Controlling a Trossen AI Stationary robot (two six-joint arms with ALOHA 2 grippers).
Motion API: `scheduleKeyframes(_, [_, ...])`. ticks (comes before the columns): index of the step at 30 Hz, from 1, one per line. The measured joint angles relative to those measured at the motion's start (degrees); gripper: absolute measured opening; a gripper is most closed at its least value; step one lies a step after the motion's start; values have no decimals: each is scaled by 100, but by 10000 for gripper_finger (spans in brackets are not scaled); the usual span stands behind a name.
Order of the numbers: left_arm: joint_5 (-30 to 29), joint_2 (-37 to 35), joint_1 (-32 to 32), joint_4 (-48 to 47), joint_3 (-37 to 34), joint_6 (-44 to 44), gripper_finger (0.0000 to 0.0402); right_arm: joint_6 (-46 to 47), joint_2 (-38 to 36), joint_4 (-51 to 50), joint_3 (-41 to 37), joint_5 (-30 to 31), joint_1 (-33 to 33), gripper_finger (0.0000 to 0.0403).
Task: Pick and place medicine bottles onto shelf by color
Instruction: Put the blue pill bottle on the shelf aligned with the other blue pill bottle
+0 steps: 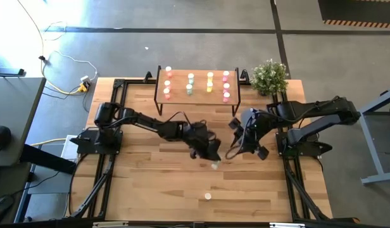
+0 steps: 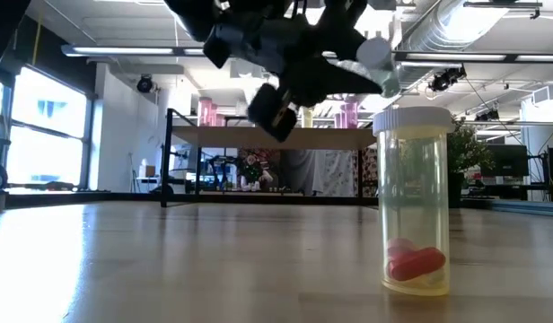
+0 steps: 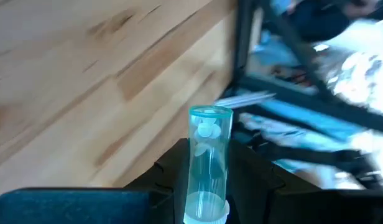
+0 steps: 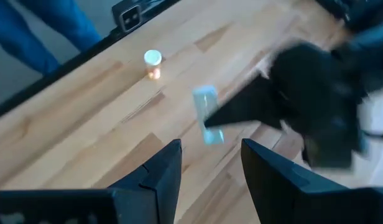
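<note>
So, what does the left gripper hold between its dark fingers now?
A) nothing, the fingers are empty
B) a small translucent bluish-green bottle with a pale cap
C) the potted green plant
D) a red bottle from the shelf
B: in the left wrist view the left gripper is shut on the small translucent bluish-green bottle, lifted above the wooden table.
</note>
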Motion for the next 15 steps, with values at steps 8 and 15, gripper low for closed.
scheduleKeyframes(8, [-177,-1,313,1206,1,-1039,87,-969,0,188,0,415,379,158])
scheduleKeyframes(15, [-570,-7,350,1760,1,-1598,87,-1545,0,425,0,683,544,158])
